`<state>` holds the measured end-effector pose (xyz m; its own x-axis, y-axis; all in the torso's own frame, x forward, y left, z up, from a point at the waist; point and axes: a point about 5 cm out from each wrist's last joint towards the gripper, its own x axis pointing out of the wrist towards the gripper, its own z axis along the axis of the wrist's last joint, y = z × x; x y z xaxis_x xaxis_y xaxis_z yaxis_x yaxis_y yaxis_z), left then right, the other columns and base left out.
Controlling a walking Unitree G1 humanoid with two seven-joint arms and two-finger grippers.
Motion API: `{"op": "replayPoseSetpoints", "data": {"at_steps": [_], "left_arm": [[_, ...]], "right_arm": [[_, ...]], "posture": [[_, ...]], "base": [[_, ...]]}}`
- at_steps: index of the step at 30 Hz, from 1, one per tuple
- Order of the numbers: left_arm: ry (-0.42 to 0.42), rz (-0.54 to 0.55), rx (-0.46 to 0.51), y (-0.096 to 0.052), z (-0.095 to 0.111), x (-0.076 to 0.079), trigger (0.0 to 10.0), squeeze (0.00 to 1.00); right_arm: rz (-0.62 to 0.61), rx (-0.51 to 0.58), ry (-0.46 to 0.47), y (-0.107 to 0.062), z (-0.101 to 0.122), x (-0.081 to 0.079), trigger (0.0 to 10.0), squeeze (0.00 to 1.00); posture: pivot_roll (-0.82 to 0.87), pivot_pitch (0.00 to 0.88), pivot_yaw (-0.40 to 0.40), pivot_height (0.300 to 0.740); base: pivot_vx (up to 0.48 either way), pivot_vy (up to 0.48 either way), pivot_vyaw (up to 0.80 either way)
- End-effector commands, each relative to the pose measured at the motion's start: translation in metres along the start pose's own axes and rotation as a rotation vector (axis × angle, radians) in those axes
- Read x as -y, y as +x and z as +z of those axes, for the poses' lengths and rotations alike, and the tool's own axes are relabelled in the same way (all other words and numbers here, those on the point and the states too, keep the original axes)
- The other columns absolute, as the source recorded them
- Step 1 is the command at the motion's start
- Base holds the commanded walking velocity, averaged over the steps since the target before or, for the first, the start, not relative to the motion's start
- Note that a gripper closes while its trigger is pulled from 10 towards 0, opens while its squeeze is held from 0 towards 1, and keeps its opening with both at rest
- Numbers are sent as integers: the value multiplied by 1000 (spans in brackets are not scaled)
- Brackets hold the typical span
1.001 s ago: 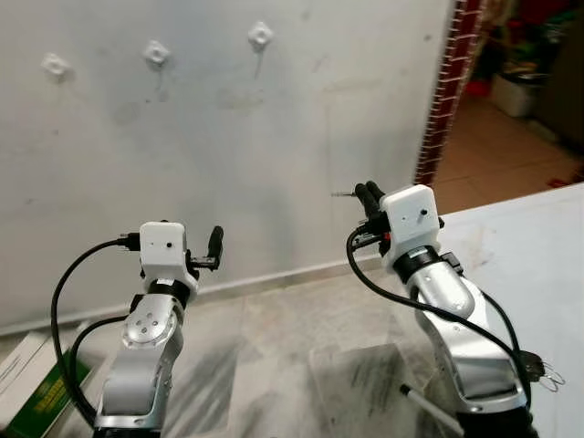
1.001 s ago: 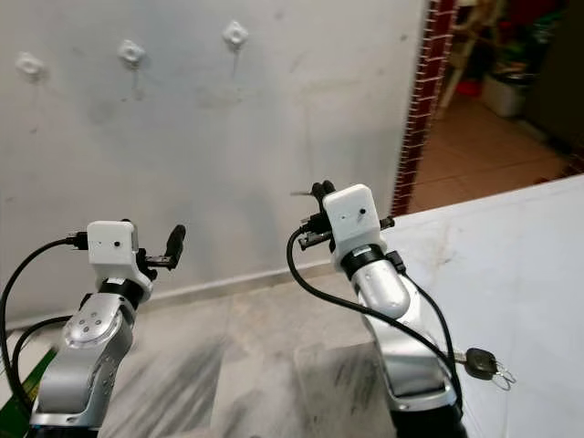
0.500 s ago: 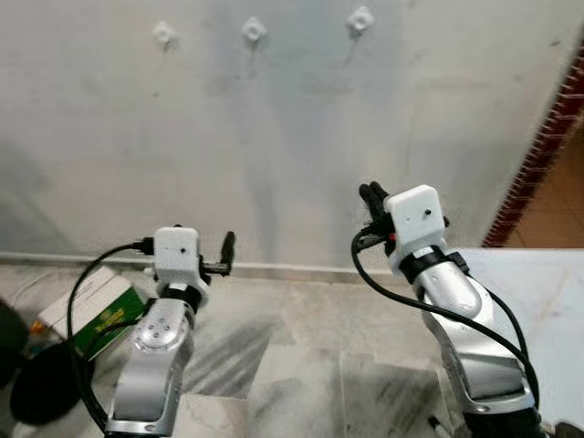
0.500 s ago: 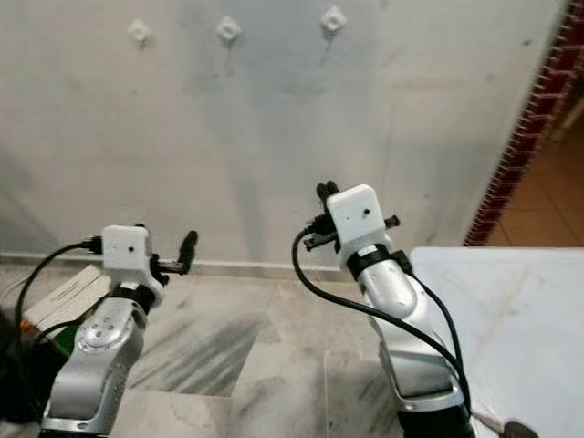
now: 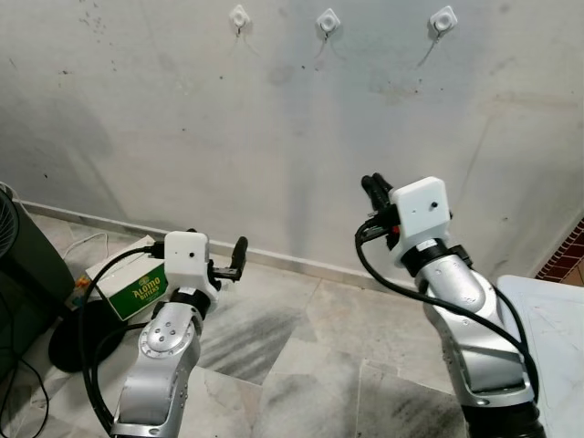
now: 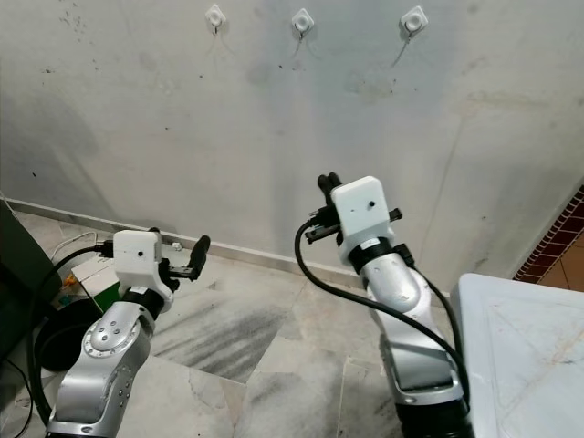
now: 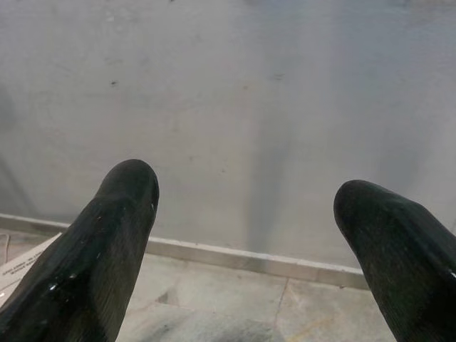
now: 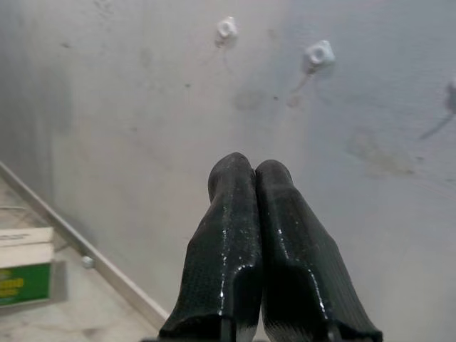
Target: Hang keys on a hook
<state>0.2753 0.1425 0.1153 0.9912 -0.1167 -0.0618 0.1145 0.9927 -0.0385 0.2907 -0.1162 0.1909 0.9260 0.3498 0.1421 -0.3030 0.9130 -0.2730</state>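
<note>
Three small white hooks sit in a row high on the grey wall: left hook (image 5: 238, 15), middle hook (image 5: 328, 19), right hook (image 5: 443, 18). They appear again as white hooks (image 8: 319, 53) in the right wrist view. My right gripper (image 5: 372, 190) is raised at chest height and points at the wall well below the hooks. Its two black fingers (image 8: 235, 214) are pressed together with nothing between them. My left gripper (image 5: 235, 258) is held lower on the left, also facing the wall. Its fingers (image 7: 107, 235) stand wide apart and hold nothing.
A green and white box (image 5: 137, 283) lies on the marble floor by the skirting. A dark bin (image 5: 23, 265) and a black round base (image 5: 78, 324) stand at the far left. The corner of a white table (image 5: 557, 310) and a brick edge (image 5: 568, 255) are at the right.
The camera has swung left: the hooks slid right in the picture, the doorway and most of the white table with the keys left it. Both arms moved left with the camera.
</note>
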Motion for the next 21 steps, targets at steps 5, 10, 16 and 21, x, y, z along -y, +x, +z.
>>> {"op": "replayPoseSetpoints", "data": {"at_steps": [5, 10, 16, 21], "left_arm": [[3, 0, 8, 0, 3, -3, 10000, 0], [0, -4, 5, 0, 2, -2, 10000, 0], [-22, -18, -10, 0, 0, -1, 10000, 0], [-37, -55, -21, 1, -1, 4, 10000, 0]], "right_arm": [[10, 14, 0, 0, 3, -1, 10000, 0], [-73, -5, -56, -2, 1, 10, 10000, 0], [-202, -42, -128, -9, -4, 31, 10000, 0], [-211, -53, -106, -13, -7, 33, 10000, 0]], "posture": [[-68, 26, 48, 740], [-68, 26, 48, 740], [-76, 27, 56, 740], [-82, 28, 60, 740]], "base": [[0, 0, 0], [0, 0, 0], [0, 0, 0], [0, 0, 0]]}}
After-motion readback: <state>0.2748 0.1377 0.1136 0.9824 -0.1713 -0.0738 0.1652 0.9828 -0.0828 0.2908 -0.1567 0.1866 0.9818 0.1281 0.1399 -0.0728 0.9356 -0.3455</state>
